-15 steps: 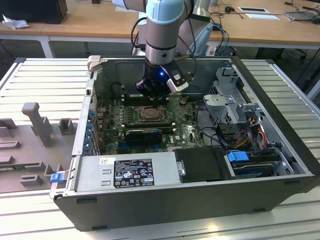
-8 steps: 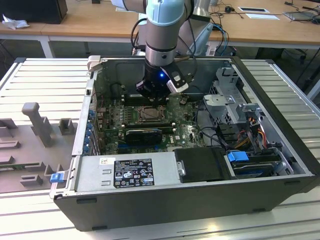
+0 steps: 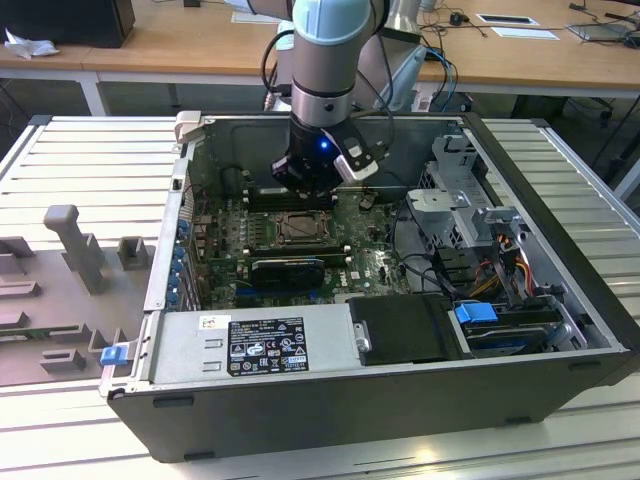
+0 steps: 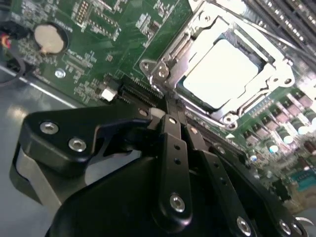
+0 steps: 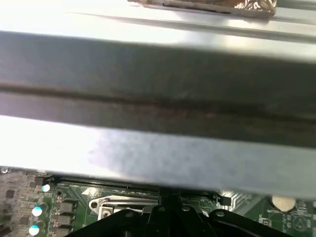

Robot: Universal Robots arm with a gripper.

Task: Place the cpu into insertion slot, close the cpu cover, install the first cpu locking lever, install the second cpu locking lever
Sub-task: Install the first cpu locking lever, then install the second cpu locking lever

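Observation:
The cpu lies flat in the insertion slot, its pale metal top facing up. The silver cpu cover lies down around it, framing the chip. In the second wrist view my gripper is shut, its two black fingers pressed together with the tips at the near edge of the socket frame. I cannot tell whether anything thin is pinched between them. A thin metal rod runs along the far side of the socket. In the exterior view the gripper hangs just behind the slot, inside the open computer case.
The green motherboard surrounds the socket, with black memory slots in front of it and a round coin cell nearby. The case's metal wall stands close by in the first wrist view. Drive cage and cables sit at the exterior view's right.

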